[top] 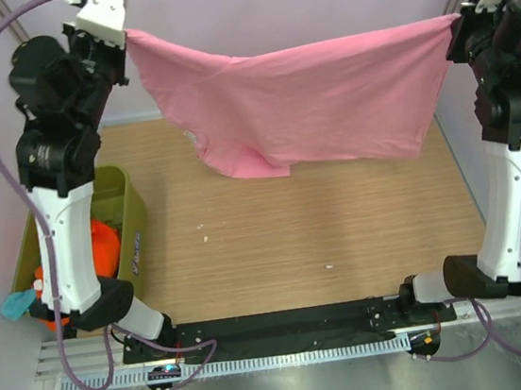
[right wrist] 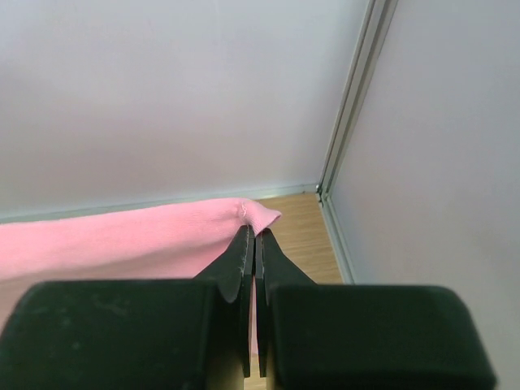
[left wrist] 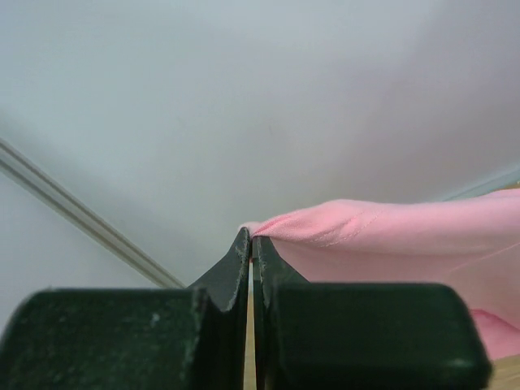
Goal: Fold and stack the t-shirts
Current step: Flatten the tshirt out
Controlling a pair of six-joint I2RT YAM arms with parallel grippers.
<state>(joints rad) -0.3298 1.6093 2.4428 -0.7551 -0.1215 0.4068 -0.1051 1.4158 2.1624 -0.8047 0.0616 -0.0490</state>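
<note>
Two corners of the pink t-shirt [top: 306, 104] are pinched, one by each arm. The left claw [left wrist: 250, 241] is clamped on a small fold at the edge, and the right claw [right wrist: 253, 231] grips a narrow tip of cloth. The shirt hangs stretched between them above the far half of the surface [top: 296, 248], sagging in the middle and bunched low on the left.

Each grip takes only a sliver of fabric, so spreading the arms further could pull a corner free and drop that side in a heap. Lowering unevenly could trap the bunched part underneath and set creases. A drift to the left might snag the olive bin [top: 129, 211], where the orange t-shirt [top: 105, 247] and teal t-shirt [top: 14, 304] wait.
</note>
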